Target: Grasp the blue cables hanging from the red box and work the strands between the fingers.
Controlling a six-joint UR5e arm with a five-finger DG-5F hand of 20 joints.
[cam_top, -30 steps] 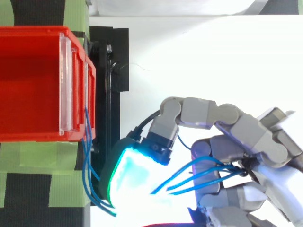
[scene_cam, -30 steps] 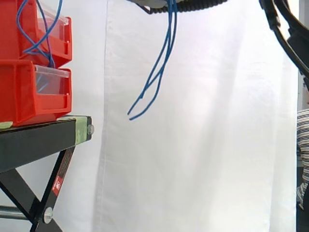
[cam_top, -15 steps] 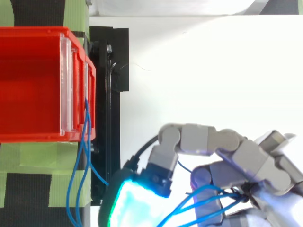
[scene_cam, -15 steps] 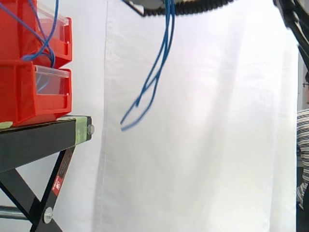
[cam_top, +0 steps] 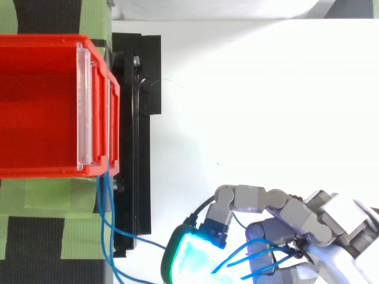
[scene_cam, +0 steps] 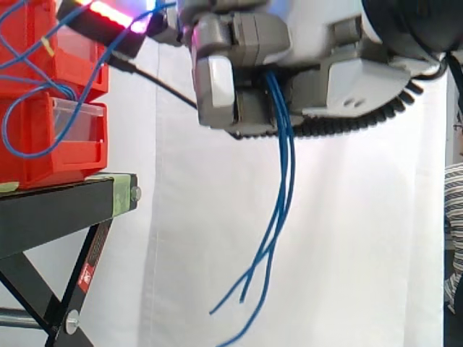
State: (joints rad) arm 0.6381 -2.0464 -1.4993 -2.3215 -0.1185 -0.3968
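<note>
Two stacked red bins (scene_cam: 43, 168) stand on the black stand (scene_cam: 51, 213) at the left; from above, the top red bin (cam_top: 41, 40) fills the upper left. Thin blue cables (scene_cam: 281, 181) loop out of the bins, run up to my hand (scene_cam: 347, 72) and hang from it, their loose ends dangling near the bottom of the side view. In the top view my hand (cam_top: 331, 236) sits at the lower right, fingers curled round the blue cables (cam_top: 254, 255). One fingertip (cam_top: 189, 263) glows cyan beside the stand's edge.
The stand's black frame (cam_top: 142, 118) has green tape along its top and a slanted leg below. A white curtain hangs behind. A person's striped sleeve (scene_cam: 454, 238) shows at the right edge of the side view.
My hand has dropped down into the side view and slid toward the bottom of the top view. The cables' loose ends hang lower and further right than before.
</note>
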